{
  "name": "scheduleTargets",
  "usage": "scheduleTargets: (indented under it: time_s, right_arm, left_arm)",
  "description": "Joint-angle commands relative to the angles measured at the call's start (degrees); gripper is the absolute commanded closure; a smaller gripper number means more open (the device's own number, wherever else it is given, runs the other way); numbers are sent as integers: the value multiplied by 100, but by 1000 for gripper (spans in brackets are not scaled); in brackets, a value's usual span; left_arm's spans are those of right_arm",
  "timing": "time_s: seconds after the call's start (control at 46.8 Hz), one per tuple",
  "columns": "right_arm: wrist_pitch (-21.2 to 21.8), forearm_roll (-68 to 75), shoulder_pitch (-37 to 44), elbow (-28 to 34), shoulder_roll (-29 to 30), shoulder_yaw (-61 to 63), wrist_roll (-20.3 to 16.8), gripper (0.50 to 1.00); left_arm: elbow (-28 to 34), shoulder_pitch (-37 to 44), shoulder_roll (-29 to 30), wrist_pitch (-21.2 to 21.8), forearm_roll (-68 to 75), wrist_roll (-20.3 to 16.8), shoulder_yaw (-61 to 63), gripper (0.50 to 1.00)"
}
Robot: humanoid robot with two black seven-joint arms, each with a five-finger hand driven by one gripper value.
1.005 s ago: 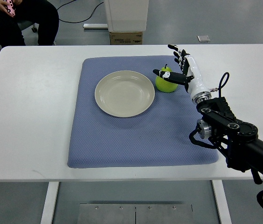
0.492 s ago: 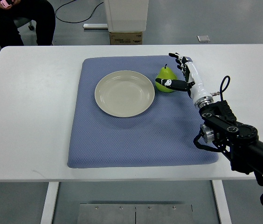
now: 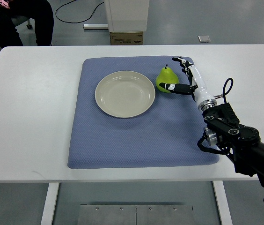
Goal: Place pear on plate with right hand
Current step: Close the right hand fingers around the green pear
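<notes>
The right arm (image 3: 237, 140) comes in low from the right edge, over the front corner of the blue mat (image 3: 141, 136) on the white desk (image 3: 29, 117). Further up, the right hand (image 3: 184, 77) sits beside the green pear (image 3: 166, 78), fingers spread, thumb touching its front, not really gripping. The pear stands upright on the mat just right of the empty plate (image 3: 125, 93). A seated person (image 3: 15, 18) shows at the far left corner.

A mat (image 3: 136, 136) is lying on the table (image 3: 29, 117). The plate (image 3: 125, 93) is sitting on the mat, left of the pear (image 3: 165, 78), just beside it. The right hand (image 3: 184, 79) is sitting just right of the pear, thumb reaching in front of it.
</notes>
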Motion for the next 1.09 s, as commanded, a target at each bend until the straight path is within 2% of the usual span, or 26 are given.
scheduleTargets:
  time_s: [0.0,0.321,0.513,0.599,0.983,1.069]
  right_arm:
    - [1,-2,-4,-1,0,-89,-1,507]
    - [-26,7,-12,-10,0,-256,-9,519]
    - [-26,7,-12,-27,0,-274,-45,580]
    - [-26,7,-12,-98,0,-352,-45,588]
    - [-17,7,-21,-142,0,-555,-36,590]
    - [-17,7,-21,-142,0,-555,-36,630]
  left_arm:
    - [0,0,0,2,0,0,0,500]
    - [0,0,0,2,0,0,0,500]
    - [0,0,0,-7,0,0,0,500]
    - [0,0,0,2,0,0,0,500]
    - [0,0,0,2,0,0,0,500]
    - [0,0,0,2,0,0,0,500]
